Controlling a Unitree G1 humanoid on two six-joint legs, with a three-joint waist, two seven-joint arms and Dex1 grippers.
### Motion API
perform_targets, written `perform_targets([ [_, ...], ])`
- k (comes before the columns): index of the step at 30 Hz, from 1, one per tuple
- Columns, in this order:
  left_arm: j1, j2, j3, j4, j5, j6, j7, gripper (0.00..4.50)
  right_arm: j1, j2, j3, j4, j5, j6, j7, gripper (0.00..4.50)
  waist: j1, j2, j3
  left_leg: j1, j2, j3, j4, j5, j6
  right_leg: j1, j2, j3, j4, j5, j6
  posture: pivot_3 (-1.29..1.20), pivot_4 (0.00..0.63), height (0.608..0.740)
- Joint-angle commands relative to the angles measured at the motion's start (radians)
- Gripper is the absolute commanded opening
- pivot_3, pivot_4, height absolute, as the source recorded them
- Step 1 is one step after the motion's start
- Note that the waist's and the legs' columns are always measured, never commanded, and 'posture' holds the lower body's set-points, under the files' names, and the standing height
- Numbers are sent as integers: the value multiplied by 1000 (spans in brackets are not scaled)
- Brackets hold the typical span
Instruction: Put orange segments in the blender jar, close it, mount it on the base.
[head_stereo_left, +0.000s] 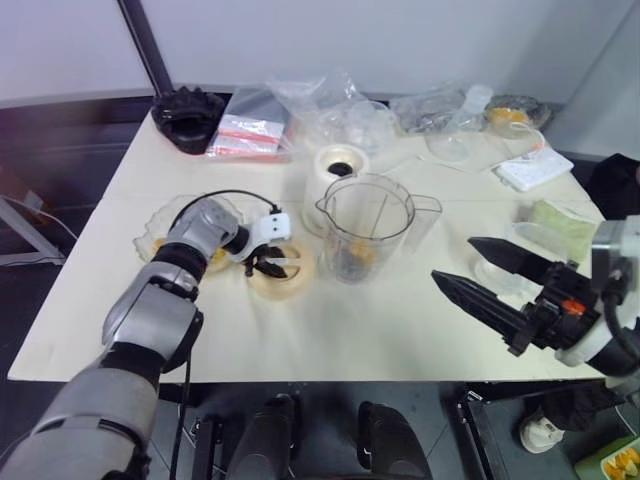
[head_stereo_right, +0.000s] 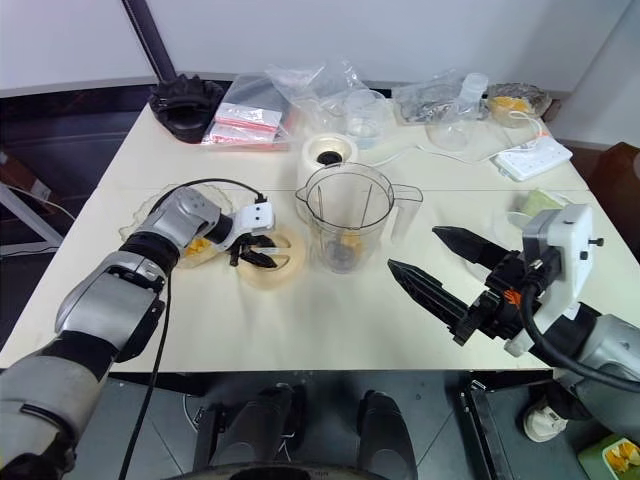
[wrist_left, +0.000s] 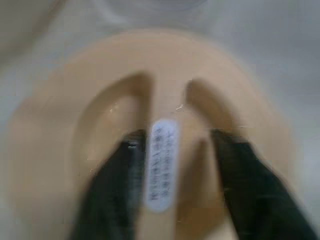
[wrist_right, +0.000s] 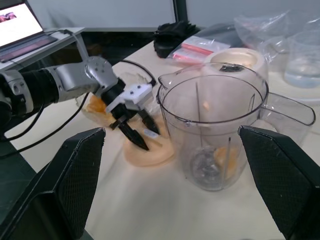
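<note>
I see the table (head_stereo_left: 420, 340) with the blender jar (head_stereo_left: 365, 232) at its middle, orange segments (wrist_right: 220, 156) already at its bottom, and the base (head_stereo_left: 338, 165) just behind. My right gripper (head_stereo_right: 440, 268) hangs wide and empty. My left gripper (wrist_right: 141, 129) straddles the handle of the tan lid (head_stereo_left: 290, 275), fingers narrowing; a shallow pinch could let it slip.

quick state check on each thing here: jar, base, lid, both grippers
blender jar: upright on the table, lid off, orange piece inside
base: behind the jar, socket bare
cream lid: flat on the table
left gripper: fingers straddling the lid's handle
right gripper: open, holding nothing
</note>
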Motion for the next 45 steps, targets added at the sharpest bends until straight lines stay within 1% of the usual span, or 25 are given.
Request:
perform_targets([
  [1, 9, 2, -3, 23, 36, 19, -20, 380, -37, -3, 28, 9, -16, -16, -3, 4500, -1, 1, -1, 0, 0, 1, 0, 0, 0, 0, -1, 0, 0, 0, 0, 0, 150, 740],
  [2, 10, 4, 0, 23, 38, 18, -21, 229, -46, -1, 39, 11, -20, -17, -5, 4500, 0, 1, -1, 0, 0, 1, 0, 0, 0, 0, -1, 0, -1, 0, 0, 0, 150, 740],
  [6, 5, 20, 7, 4, 49, -21, 5, 242, -73, -4, 68, 15, -39, -13, -6, 4500, 3, 1, -1, 0, 0, 3, -1, -1, 4, -1, -1, 0, -1, 1, 0, 0, 150, 740],
  [8, -16, 42, 19, -31, 37, -22, -40, 242, -92, -7, 82, 28, -52, -12, 3, 4500, 3, 0, 0, -1, 0, 3, -1, -1, 4, -1, -1, -1, -1, 1, 0, 0, 150, 740],
  [10, -33, 69, 47, -102, 0, -7, -121, 242, -102, -4, 93, 40, -75, -10, 17, 4500, -1, -1, 0, -2, 0, 3, 0, -1, 4, -3, -1, -1, -1, 2, 0, 0, 150, 740],
  [12, -24, 123, 72, -261, -60, 51, -262, 242, -97, 0, 97, 51, -107, -4, 40, 4500, 0, -1, 1, -6, 0, 4, 0, 0, 5, -8, -1, -2, 0, 3, -1, 0, 150, 740],
  [14, 19, 195, 58, -438, -121, 102, -332, 242, -90, 3, 100, 53, -129, 1, 48, 4500, 1, -1, 1, -13, 0, 5, 2, 0, 5, -16, -1, -1, 2, 4, -1, 0, 150, 740],
  [17, 110, 364, 9, -722, -230, 173, -339, 242, -111, 14, 111, 40, -103, -10, 33, 4500, -7, 0, 0, -13, 0, 8, 0, 0, 5, -18, -1, 2, 2, 4, -1, 0, 150, 740],
  [19, 144, 426, 7, -837, -272, 221, -339, 242, -114, 18, 116, 33, -101, -9, 32, 4500, -11, 0, 1, -11, 0, 11, -2, 0, 6, -18, -1, 6, 2, 4, -1, 0, 150, 740],
  [20, 146, 467, 23, -917, -330, 283, -339, 242, -111, 21, 120, 35, -113, -6, 38, 4500, -9, 0, 1, -11, 0, 12, -2, 0, 6, -18, -1, 6, 2, 4, -1, 0, 150, 740],
  [22, 121, 506, 63, -1018, -418, 392, -339, 242, -114, 25, 128, 46, -132, -3, 48, 4500, 0, -2, 2, -12, 0, 12, 0, 0, 6, -18, -1, 6, 2, 4, -1, 0, 150, 740],
  [24, 71, 487, 107, -1044, -453, 467, -339, 242, -128, 27, 143, 57, -145, -2, 56, 4500, 6, -2, 2, -11, 0, 12, 2, 0, 6, -16, -1, 6, 2, 4, -2, 0, 150, 740],
  [27, -2, 477, 128, -1036, -482, 505, -339, 242, -150, 28, 170, 66, -164, -1, 64, 4500, 4, -2, 1, -11, 1, 15, 3, -1, 4, -14, -1, 5, 0, 4, -2, 0, 150, 740],
  [29, -60, 473, 131, -993, -485, 493, -339, 242, -153, 32, 172, 73, -174, 2, 73, 4500, 1, -1, 1, -10, 1, 18, 3, -1, 5, -14, -1, 5, -2, 4, -2, 0, 150, 740],
  [31, -179, 430, 138, -850, -448, 419, -339, 242, -160, 35, 174, 91, -197, 1, 88, 4500, 2, -2, 2, -10, 1, 20, 3, 1, 7, -15, -1, 5, -1, 4, -2, 0, 150, 740],
  [33, -266, 371, 129, -688, -392, 303, -321, 242, -183, 46, 191, 113, -231, -8, 87, 4500, 4, -2, 2, -11, 1, 21, 3, 1, 8, -17, 0, 5, 1, 4, -2, 0, 150, 740],
  [34, -314, 318, 122, -590, -365, 258, -284, 242, -202, 61, 209, 130, -266, -14, 66, 4500, 4, -2, 2, -11, 1, 21, 3, 1, 8, -17, 0, 5, 2, 4, -1, 0, 150, 740],
  [36, -398, 219, 112, -423, -326, 196, -243, 242, -226, 86, 247, 147, -333, -12, 28, 4500, 10, -3, 1, -10, 1, 22, 3, 1, 9, -17, 0, 5, 4, 5, 0, 0, 150, 740],
  [38, -452, 157, 115, -311, -298, 152, -235, 242, -236, 109, 272, 145, -373, -8, 15, 4500, 12, -3, 1, -11, 0, 22, 4, 1, 9, -17, 0, 5, 4, 5, 0, 0, 150, 740],
  [42, -550, 56, 86, -127, -210, 137, -251, 242, -242, 172, 319, 119, -416, -15, -9, 4500, -1, -5, 3, -12, 0, 25, 6, -1, 12, -18, 0, 6, 3, 6, 2, 0, 150, 740],
  [45, -610, -12, 102, -39, -188, 178, -235, 242, -240, 225, 353, 106, -467, -23, -34, 4500, 1, -5, 4, -12, 0, 25, 6, -1, 13, -18, 0, 7, 3, 7, 6, 0, 150, 740],
])
